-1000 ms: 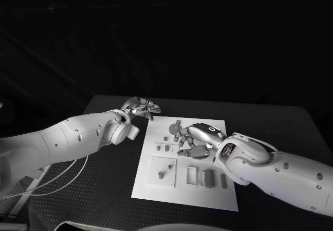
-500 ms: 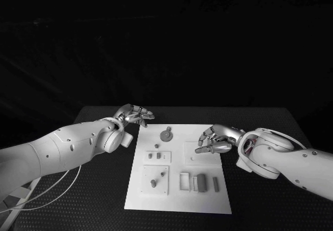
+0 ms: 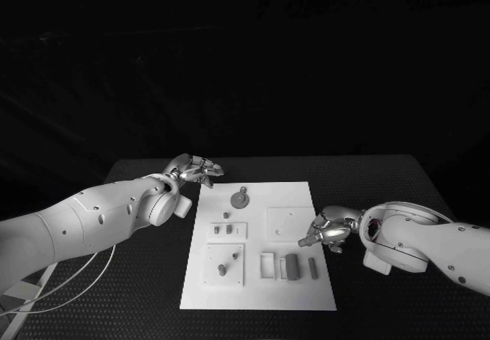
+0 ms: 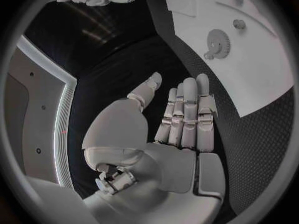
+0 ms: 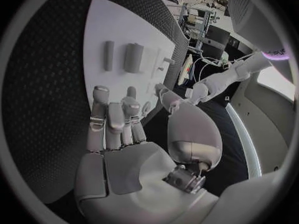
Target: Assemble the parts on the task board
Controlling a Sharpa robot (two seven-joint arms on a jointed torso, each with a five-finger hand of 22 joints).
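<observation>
Head view: right hand (image 3: 328, 234) has drawn back off the task board (image 3: 260, 283), empty, fingers apart.

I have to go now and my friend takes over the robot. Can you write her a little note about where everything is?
Left hand: holds nothing, fingers apart, over the table beside the far left corner of the task board.
Right hand: holds nothing, at the board's right edge.
Parts: a round gear-like part lies near the far end, small pegs sit in the left-hand blocks, and bars lie flat at the near right.
Done: whether any part is already seated cannot be told from here.
Left: neither hand has a part, so the next step is to pick one up and fit it.
</observation>
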